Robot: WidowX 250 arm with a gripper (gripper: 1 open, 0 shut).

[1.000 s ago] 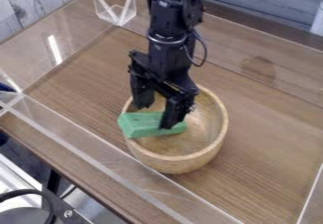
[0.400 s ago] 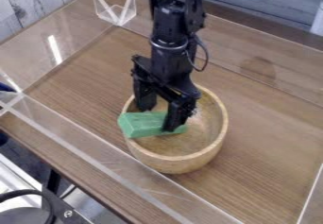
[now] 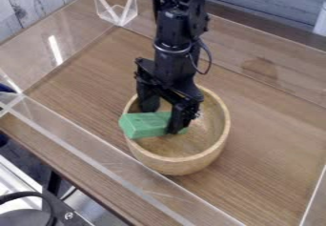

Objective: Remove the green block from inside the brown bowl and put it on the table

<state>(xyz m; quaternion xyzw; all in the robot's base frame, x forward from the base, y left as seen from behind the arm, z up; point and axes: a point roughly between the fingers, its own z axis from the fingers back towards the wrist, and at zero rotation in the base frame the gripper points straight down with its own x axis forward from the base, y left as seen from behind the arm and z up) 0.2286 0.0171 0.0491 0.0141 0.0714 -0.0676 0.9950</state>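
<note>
The brown bowl (image 3: 204,144) sits near the front of the table (image 3: 102,77). Inside it, against its left rim, lies the green block (image 3: 145,126), tilted with one end resting on the rim. My gripper (image 3: 167,115) reaches straight down into the bowl with its black fingers (image 3: 182,116) spread open. The fingers stand just right of and over the block's right end. I cannot tell whether they touch it. The block's right end is hidden behind them.
Low clear acrylic walls (image 3: 38,101) edge the table on all sides. A clear folded stand (image 3: 118,9) sits at the back left corner. A black cable (image 3: 45,211) shows below the front edge.
The gripper has sunk slightly lower into the bowl and shifted a little right. The block and bowl have not moved.
</note>
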